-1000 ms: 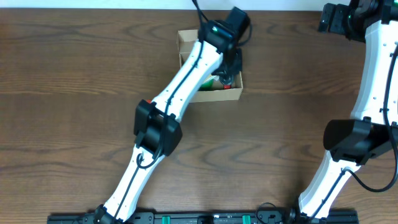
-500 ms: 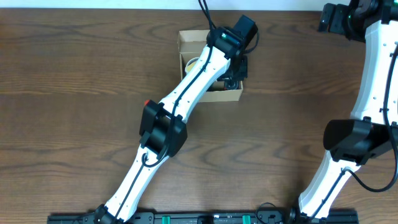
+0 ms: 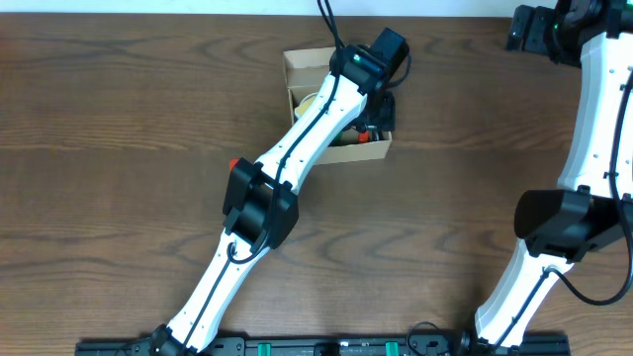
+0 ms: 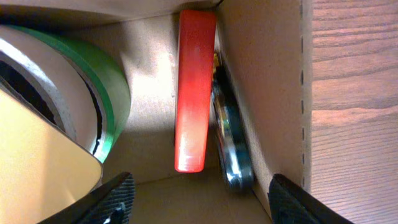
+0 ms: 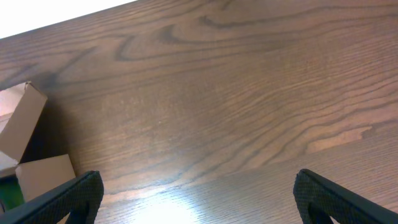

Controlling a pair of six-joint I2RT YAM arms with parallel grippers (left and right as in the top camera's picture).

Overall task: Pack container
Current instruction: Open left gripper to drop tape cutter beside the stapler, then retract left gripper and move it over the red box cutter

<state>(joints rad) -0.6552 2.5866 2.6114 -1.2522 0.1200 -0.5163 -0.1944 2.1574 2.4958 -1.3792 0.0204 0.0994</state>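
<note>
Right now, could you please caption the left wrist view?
Left claw, open, looks into the cardboard box at a red-handled tool beside a green tape roll.

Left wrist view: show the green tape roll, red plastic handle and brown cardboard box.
green tape roll (image 4: 115, 87), left wrist view, outer band
red plastic handle (image 4: 194, 87), left wrist view, middle
brown cardboard box (image 4: 267, 81), left wrist view, side wall

The counter (image 3: 119, 148) is a dark brown wood-grain surface that fills the overhead view, with the grain running from side to side. A narrow pale strip (image 3: 148, 8) lies beyond its far edge. In the right wrist view, a plain white area (image 5: 37, 12) lies past the counter edge. A bright patch of reflected light (image 5: 174, 202) marks the surface.
</note>
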